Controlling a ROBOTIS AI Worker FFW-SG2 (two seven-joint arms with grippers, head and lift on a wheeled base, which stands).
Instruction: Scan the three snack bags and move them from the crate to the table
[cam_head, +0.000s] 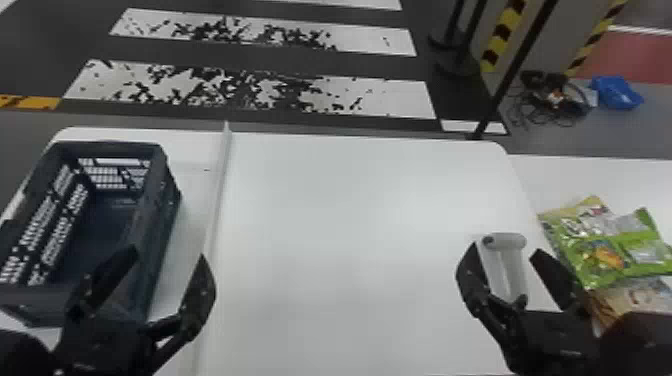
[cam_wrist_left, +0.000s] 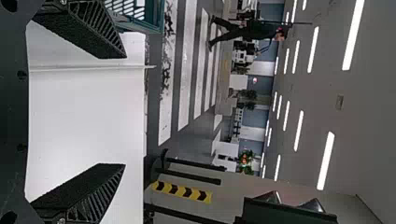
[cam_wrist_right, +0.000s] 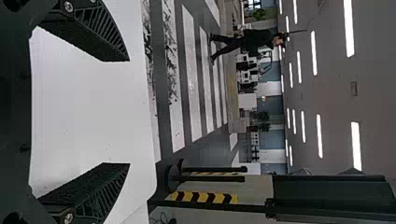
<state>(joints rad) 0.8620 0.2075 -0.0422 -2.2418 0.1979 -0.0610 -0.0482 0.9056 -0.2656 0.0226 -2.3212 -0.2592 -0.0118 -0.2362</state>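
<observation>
We are holding the jaws of our 2 grippers wide: the left gripper (cam_head: 169, 252) is hanging beside the dark crate (cam_head: 162, 215), the right gripper (cam_head: 505, 248) near a white rounded object (cam_head: 506, 242) on the table (cam_head: 350, 225). The snack bags are lying overlapped on the right-hand white surface (cam_head: 540, 175), a green bag (cam_head: 600, 252) partly covering a yellow bag (cam_head: 590, 202) and a tan bag (cam_head: 637, 295)

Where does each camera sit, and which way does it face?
Head view: on the head, facing forward and down at the crate, table and snack bags; left fingers and right fingers show.
Left wrist view: on that wrist, facing outward past its fingers across the table.
Right wrist view: on that wrist, facing similarly past its fingers.
Both wrist views share the floor stripes.
</observation>
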